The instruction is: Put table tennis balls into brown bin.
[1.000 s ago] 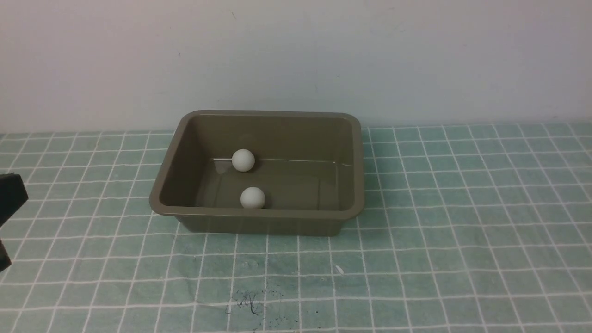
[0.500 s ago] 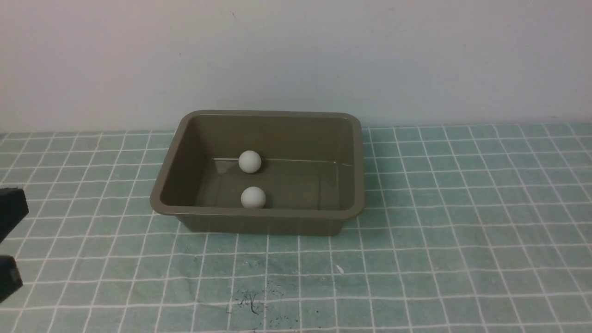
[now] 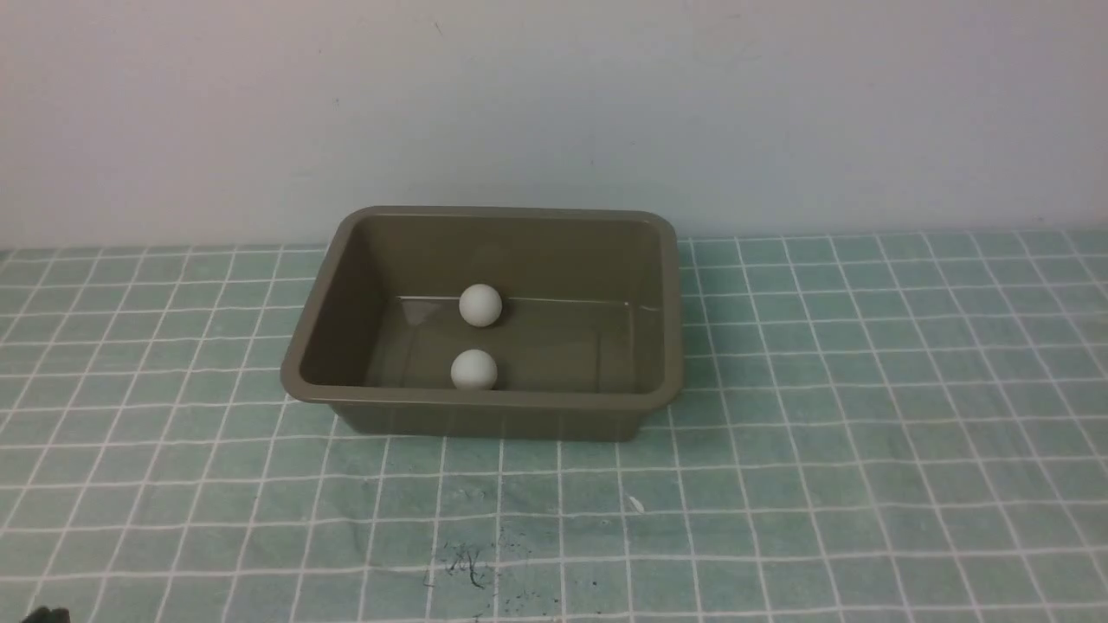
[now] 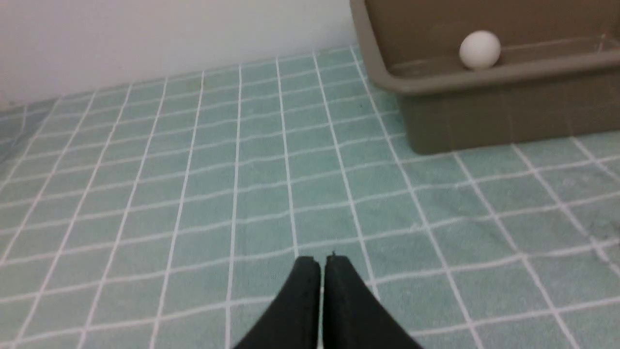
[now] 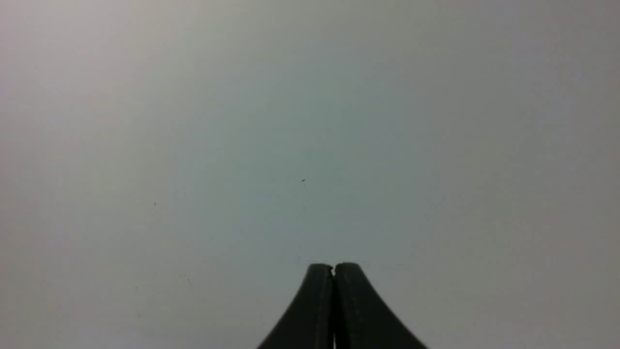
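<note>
At left: left gripper (image 4: 323, 264), fingertips together, unladen. Toward centre: brown bin (image 3: 485, 399), upright on gridded cloth (image 3: 831, 484), containing two table tennis balls (image 3: 480, 305), apart. At right: right gripper (image 5: 333, 271), likewise closed, facing wall (image 5: 310, 121). Placing: apparently complete; nothing evident outstanding.

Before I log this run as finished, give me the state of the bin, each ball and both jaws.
brown bin: upright, uncovered, holding two balls
far ball: inside the bin
near ball: inside the bin
left jaws: shut, holding nothing
right jaws: shut, holding nothing
</note>
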`<state>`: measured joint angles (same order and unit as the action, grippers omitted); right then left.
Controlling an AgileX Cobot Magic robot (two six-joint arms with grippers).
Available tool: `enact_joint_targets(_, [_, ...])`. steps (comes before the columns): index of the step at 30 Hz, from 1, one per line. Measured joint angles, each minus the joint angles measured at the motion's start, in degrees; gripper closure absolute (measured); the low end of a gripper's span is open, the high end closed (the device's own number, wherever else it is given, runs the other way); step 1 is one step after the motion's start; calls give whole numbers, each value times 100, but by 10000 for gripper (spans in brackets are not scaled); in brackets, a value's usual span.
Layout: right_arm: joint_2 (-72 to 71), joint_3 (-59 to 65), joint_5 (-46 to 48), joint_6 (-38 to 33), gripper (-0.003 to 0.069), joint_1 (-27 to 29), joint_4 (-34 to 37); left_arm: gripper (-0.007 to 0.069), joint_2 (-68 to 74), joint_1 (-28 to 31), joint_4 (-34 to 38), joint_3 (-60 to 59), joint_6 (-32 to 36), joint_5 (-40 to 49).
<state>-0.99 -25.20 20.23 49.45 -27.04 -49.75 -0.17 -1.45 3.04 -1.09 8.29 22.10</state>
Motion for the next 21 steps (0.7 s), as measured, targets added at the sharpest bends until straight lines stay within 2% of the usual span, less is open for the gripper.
enact_joint_targets(21, [-7, 0, -20, 41, 672, 0, -67, 629, -46, 34, -2, -29, -68, -21])
